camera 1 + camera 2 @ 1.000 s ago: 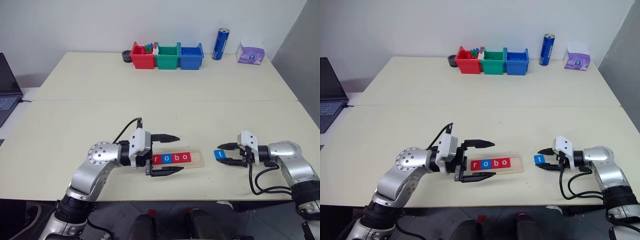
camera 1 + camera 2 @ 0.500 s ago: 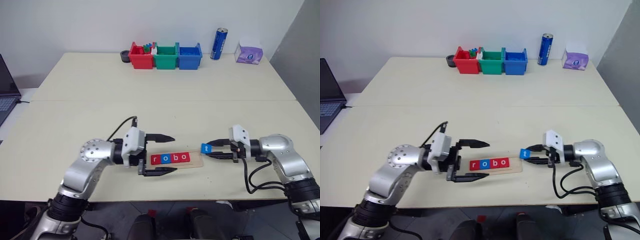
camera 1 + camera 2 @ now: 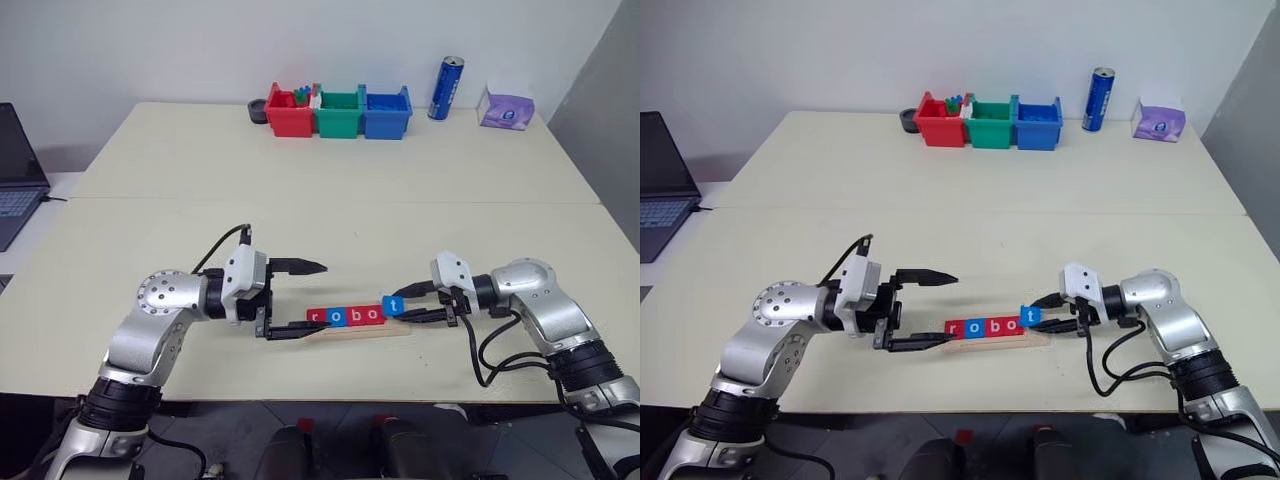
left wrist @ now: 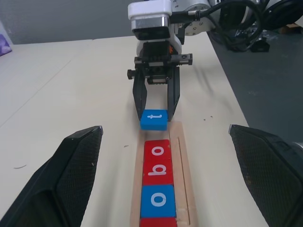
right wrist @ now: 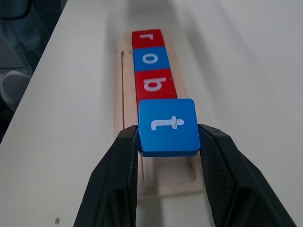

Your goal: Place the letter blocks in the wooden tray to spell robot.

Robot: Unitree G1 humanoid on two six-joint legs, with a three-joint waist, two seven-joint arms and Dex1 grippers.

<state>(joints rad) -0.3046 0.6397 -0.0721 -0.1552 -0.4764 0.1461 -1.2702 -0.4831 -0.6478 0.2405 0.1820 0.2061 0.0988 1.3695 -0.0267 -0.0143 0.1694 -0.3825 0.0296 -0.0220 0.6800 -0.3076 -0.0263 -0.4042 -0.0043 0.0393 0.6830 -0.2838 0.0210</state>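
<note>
Right end effector point(image 3: 408, 306) pinching blue t block point(image 3: 394, 305) over tray point(image 3: 398, 330) end at 3 o'clock of r-o-b-o blocks point(image 3: 345, 316), left end effector point(image 3: 312, 296) spread wide at 9 o'clock

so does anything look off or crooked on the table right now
Nothing stands out. Four letter blocks sit straight in the wooden tray, reading r, o, b, o. The blue t block is not seated yet: the right hand holds it level at the tray's free end.
</note>
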